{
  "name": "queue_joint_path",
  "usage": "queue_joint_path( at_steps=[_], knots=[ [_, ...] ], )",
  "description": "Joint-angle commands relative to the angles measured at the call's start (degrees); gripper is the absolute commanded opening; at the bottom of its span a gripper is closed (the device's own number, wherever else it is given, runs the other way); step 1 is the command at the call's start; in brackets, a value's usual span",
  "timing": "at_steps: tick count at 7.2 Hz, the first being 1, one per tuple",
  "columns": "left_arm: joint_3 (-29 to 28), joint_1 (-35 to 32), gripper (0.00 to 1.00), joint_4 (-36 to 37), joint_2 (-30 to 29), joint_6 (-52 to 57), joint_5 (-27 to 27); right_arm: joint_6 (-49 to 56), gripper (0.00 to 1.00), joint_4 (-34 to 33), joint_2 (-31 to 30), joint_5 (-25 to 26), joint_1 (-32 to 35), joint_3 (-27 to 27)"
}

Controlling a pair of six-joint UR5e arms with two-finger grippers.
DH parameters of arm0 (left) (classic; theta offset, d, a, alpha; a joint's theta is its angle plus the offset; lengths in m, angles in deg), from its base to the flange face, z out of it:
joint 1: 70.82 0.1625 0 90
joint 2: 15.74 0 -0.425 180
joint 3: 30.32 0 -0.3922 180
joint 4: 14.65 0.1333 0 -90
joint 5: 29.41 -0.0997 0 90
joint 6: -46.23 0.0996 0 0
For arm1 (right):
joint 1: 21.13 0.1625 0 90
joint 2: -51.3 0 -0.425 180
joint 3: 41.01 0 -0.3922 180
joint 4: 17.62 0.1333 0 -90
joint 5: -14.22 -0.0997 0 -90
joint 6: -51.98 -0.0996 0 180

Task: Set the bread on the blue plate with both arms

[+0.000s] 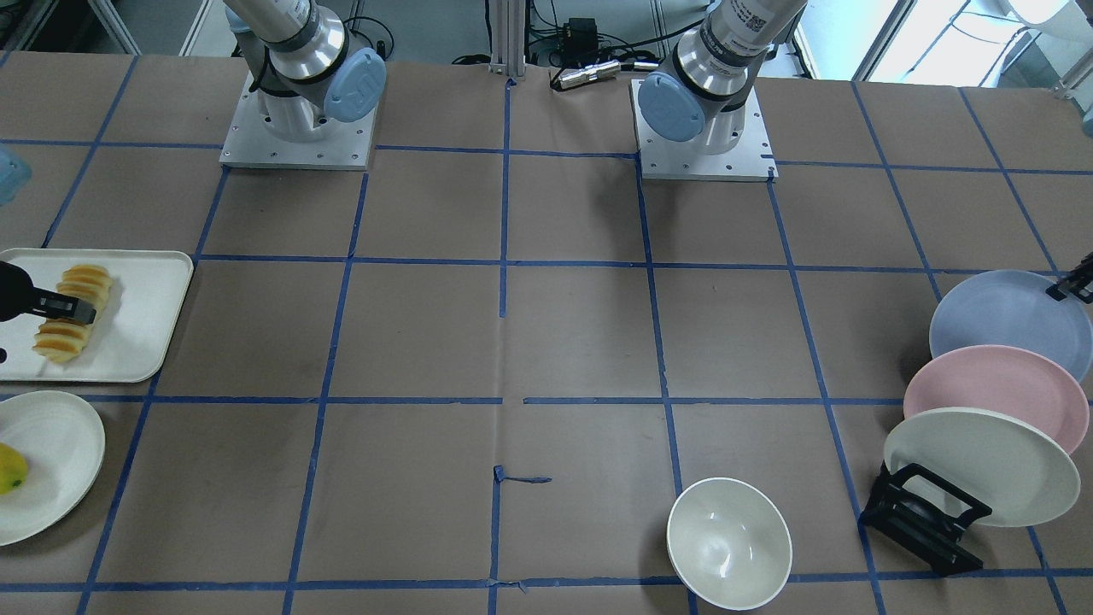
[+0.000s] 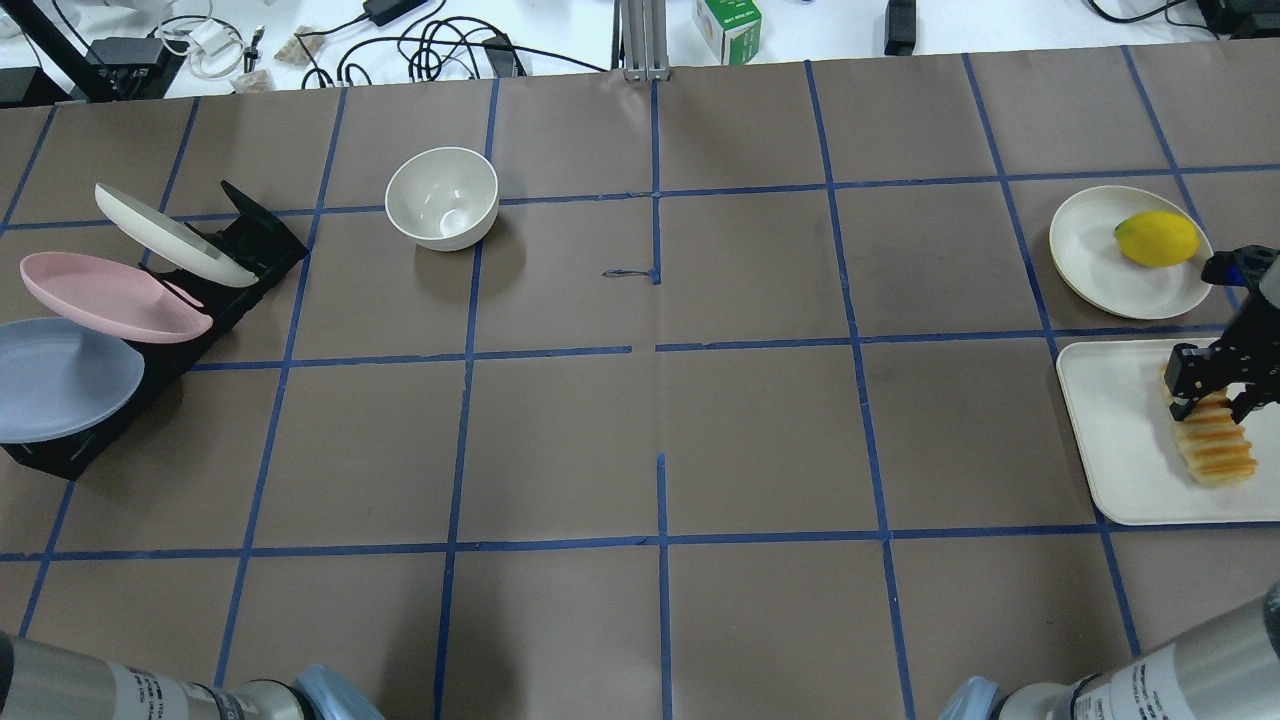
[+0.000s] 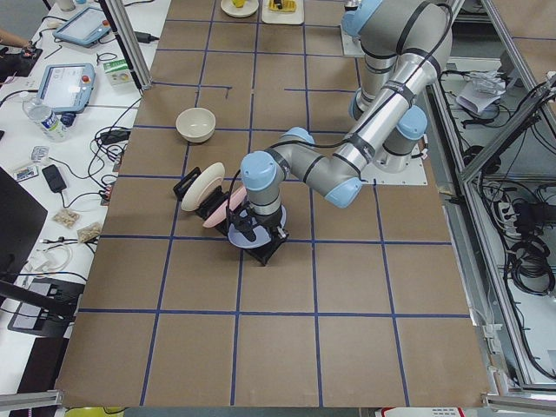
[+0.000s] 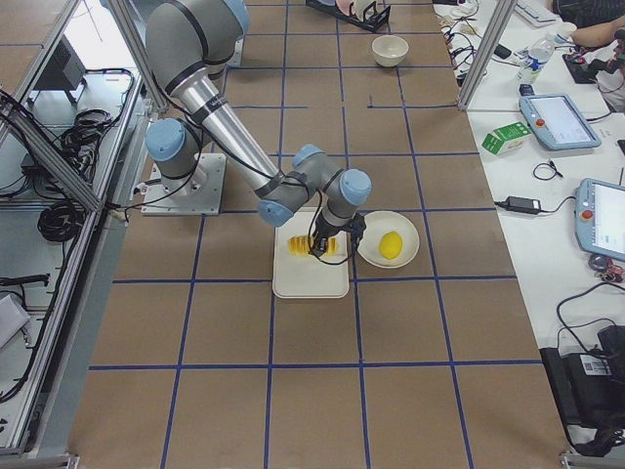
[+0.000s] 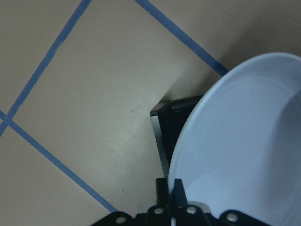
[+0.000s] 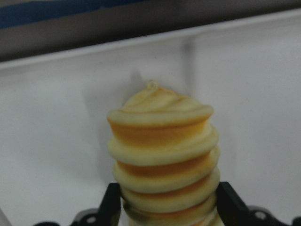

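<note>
**A:** Where is the bread?

**B:** Bread (image 2: 1215,452) lies on the white tray (image 1: 137,342) at the robot's right end of the table, near the fruit (image 2: 1155,238). Right gripper (image 1: 85,308) is closing across its middle, one finger on each side.

**A:** And the blue plate?

**B:** Blue plate (image 1: 1008,316) leans in the black rack (image 1: 922,521) at the opposite end, beside the pink plate (image 1: 995,384). Left gripper (image 5: 170,188) is pinched together on its rim.

Left hand (image 5: 169,190): tight grip; right hand (image 6: 169,205): still closing.
</note>
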Motion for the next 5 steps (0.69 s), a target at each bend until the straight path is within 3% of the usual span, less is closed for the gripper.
queue_joint_path(
  at_steps=[1,3,5],
  knots=[
    [-3.95,1.17,0.0,-8.37,2.21,0.13,-2.89,0.01,0.0,0.76,-1.5,0.24,0.09,0.76],
    [-7.57,2.84,0.0,-28.97,5.28,-0.56,-2.82,0.1,0.0,4.51,-6.06,-0.37,0.87,1.64],
    [-6.19,2.85,0.0,-41.16,8.44,-5.1,2.33,0.02,0.0,11.71,-8.37,-4.14,4.46,6.27]
  ],
)
